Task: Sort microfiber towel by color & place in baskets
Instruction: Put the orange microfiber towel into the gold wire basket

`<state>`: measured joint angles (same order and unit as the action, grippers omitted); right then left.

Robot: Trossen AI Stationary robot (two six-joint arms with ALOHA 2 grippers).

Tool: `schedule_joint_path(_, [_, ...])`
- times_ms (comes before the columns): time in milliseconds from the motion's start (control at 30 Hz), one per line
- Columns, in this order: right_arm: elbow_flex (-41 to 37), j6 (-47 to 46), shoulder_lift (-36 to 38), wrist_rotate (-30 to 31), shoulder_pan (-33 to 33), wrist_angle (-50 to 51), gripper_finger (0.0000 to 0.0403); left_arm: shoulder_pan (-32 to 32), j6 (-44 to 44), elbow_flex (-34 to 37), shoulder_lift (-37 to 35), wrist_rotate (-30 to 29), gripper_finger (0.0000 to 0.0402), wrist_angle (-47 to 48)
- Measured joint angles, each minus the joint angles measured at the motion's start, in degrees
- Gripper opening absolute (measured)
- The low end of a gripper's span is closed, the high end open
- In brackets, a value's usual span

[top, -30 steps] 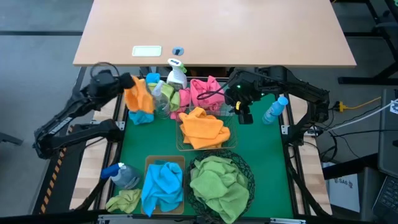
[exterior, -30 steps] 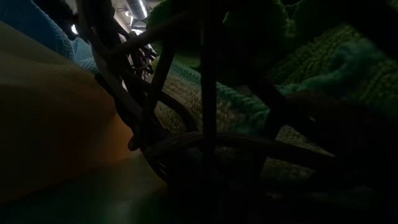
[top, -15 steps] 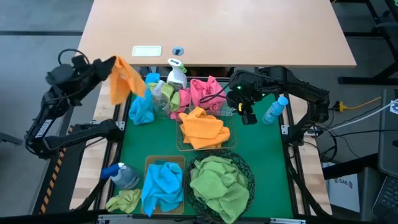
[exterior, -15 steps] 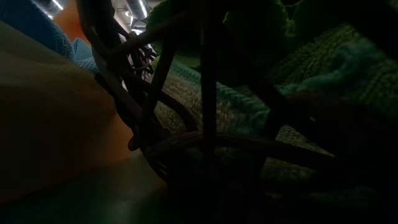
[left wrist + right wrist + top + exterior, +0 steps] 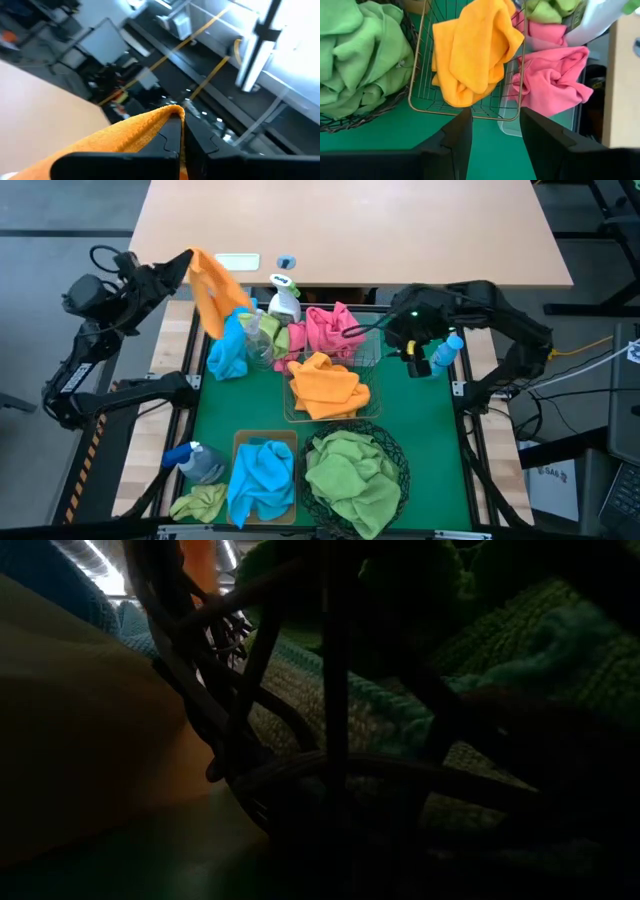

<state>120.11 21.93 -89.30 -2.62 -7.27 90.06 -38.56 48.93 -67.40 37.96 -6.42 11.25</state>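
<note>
An orange towel is pinched between the closed fingers of the left gripper, which is raised high beyond the left edge of the green mat; the cloth hangs down from the fingertips, its lower end brushing or just overlapping a blue towel below. In the left wrist view the fold of orange cloth is seen clamped at the fingertips. The wire basket already holding an orange towel lies well to the right of and below this gripper, and is judged to be the destination.

The right gripper is held with its fingers spread and nothing between them, above the mat just beside a blue plastic bottle; the pink towels and the orange-filled basket lie ahead of it.

Risks are judged as follows: the trailing end may drag the blue towel or catch the spray bottles clustered beneath during the carry, tipping them. A release short of the basket would drape the cloth over its rim. The low view is too dark to confirm clearance.
</note>
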Motion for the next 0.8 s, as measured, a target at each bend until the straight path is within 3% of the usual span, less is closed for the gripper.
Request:
schedule_joint_path(233, [0.0,0.7,4.5,-2.1,0.0,0.0,0.0163,6.9,0.0,0.0,6.5,1.7,0.0,-9.2])
schedule_joint_path(400, [-3.0,0.7,7.8,-6.9,0.0,-2.5,0.0163,13.3,-2.5,0.0,11.9,1.5,0.0,-17.4])
schedule_joint_path(567, [-12.4,0.9,12.5,-8.6,0.0,-7.9,0.0163,20.0,-4.6,0.0,18.1,1.5,0.0,-24.0])
schedule_joint_path(800, [-31.4,0.8,20.0,-8.6,0.0,-21.3,0.0163,27.2,-8.4,0.0,25.4,1.5,0.0,-28.7])
